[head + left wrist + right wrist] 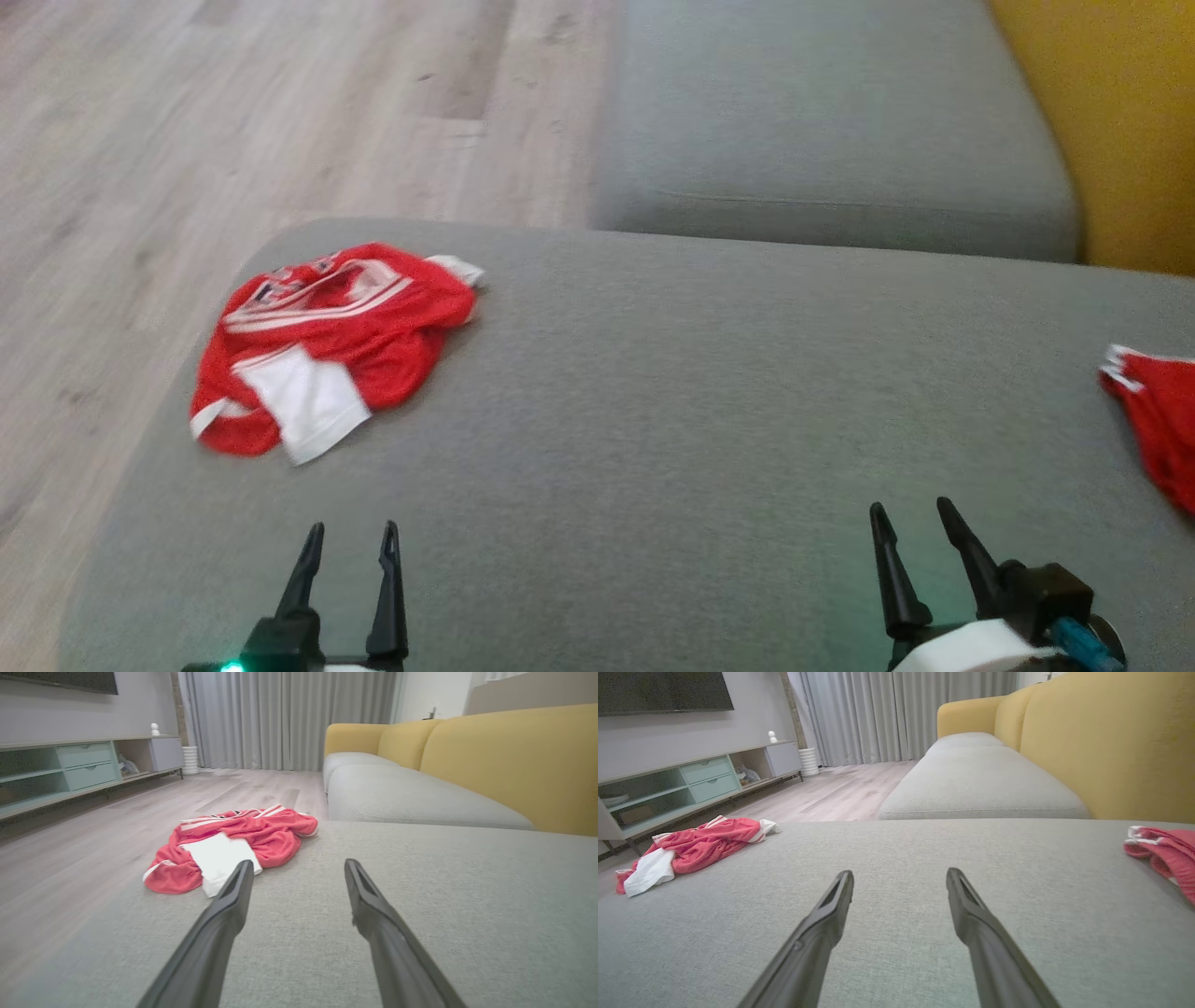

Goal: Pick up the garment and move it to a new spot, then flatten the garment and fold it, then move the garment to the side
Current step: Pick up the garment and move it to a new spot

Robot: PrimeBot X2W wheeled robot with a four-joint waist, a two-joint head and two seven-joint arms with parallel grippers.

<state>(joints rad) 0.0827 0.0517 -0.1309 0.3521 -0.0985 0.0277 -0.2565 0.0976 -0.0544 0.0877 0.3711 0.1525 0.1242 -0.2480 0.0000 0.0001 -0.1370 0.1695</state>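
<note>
A crumpled red and white garment [327,345] lies near the far left corner of a wide grey sofa cushion [653,420], close to its edge above the wooden floor [233,112]. The left gripper [353,528] and right gripper [910,509] hover low over the near part of the cushion, both with fingers spread apart and holding nothing. Bare grey fabric lies between the left gripper and the garment. A second red cloth [1158,420] sits at the cushion's far right edge. Beyond are another grey seat [822,121], a yellow backrest [1120,121], a low cabinet [84,765] and grey curtains [280,718].
</note>
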